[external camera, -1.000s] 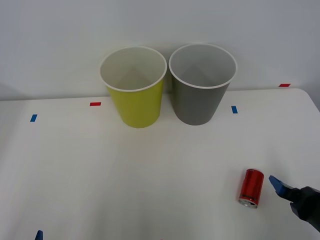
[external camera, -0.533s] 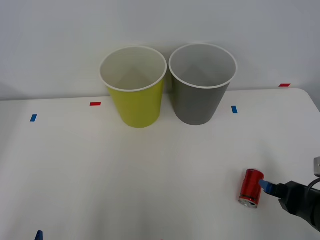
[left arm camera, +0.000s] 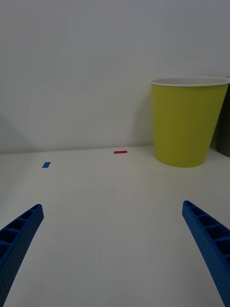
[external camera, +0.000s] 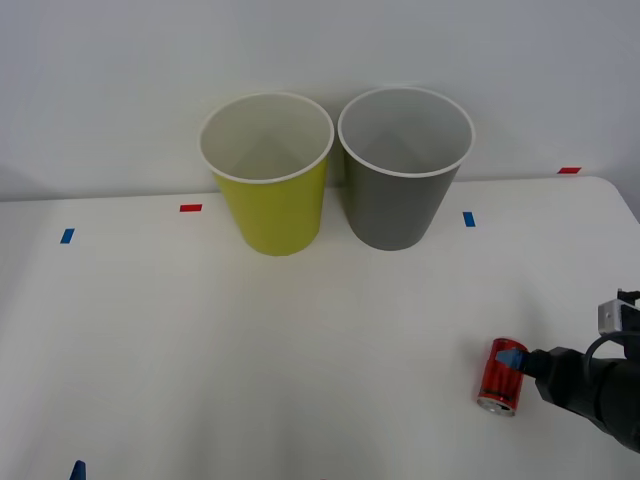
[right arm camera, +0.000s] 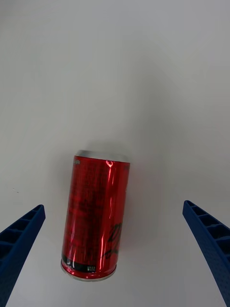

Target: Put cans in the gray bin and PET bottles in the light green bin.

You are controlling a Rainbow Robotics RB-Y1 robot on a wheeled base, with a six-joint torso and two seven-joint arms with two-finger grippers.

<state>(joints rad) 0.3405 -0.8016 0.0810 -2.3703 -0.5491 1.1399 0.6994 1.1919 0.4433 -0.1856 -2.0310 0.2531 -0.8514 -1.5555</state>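
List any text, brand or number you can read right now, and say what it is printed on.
Red can, lying on the table below the open right gripper's fingers: small dark print in lines and a larger dark logo shape along its side, both too blurred to read.
Light green bin and gray bin: no markings.
Red and blue tape marks on the table: plain, no writing.

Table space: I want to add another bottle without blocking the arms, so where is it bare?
Bare: the wide table stretch in front of the light green bin, out to the blue tape mark. Crowded: the near right corner, where the open right gripper is above the can. The left gripper is open, low at the near left.
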